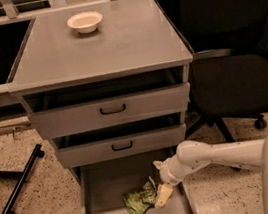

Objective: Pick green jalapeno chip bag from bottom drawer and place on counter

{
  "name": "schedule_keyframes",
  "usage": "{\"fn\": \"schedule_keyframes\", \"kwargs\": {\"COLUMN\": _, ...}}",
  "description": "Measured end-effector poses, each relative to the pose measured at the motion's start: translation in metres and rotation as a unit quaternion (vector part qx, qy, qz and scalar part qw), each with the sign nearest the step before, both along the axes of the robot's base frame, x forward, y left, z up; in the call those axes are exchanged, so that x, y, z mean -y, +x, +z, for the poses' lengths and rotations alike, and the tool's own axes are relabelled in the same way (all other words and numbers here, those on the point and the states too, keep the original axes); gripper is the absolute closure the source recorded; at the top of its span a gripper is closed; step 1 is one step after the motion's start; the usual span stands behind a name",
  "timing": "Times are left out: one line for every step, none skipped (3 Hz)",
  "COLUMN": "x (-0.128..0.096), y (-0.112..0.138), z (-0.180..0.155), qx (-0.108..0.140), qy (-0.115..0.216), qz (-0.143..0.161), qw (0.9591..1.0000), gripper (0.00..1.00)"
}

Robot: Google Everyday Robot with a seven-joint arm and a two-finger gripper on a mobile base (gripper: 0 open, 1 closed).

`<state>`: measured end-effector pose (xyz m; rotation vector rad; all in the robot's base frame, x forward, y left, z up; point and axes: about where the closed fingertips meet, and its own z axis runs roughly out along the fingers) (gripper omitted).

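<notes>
Tool (161, 194) in bottom drawer (102, 185), just beside green jalapeno chip bag (140, 202); open; drawer front cropped.

Smooth plastic hand (163, 194) beside crinkled glossy foil green jalapeno chip bag (140, 201) in matt metal bottom drawer (102, 186).

Gripper (163, 191) in bottom drawer (102, 185), arm (232, 153) cropped
</notes>
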<state>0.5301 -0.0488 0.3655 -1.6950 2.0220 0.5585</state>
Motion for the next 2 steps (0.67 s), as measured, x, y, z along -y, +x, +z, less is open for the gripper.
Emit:
{"fn": "schedule_keyframes", "kwargs": {"x": -0.015, "y": 0.018, "z": -0.068, "qx": 0.012, "qy": 0.020, "qz": 0.003, "qw": 0.9997, "gripper": 0.00}}
{"fn": "schedule_keyframes", "kwargs": {"x": -0.018, "y": 0.007, "z": -0.092, "qx": -0.005, "qy": 0.027, "qz": -0.002, "qw": 0.9996, "gripper": 0.00}}
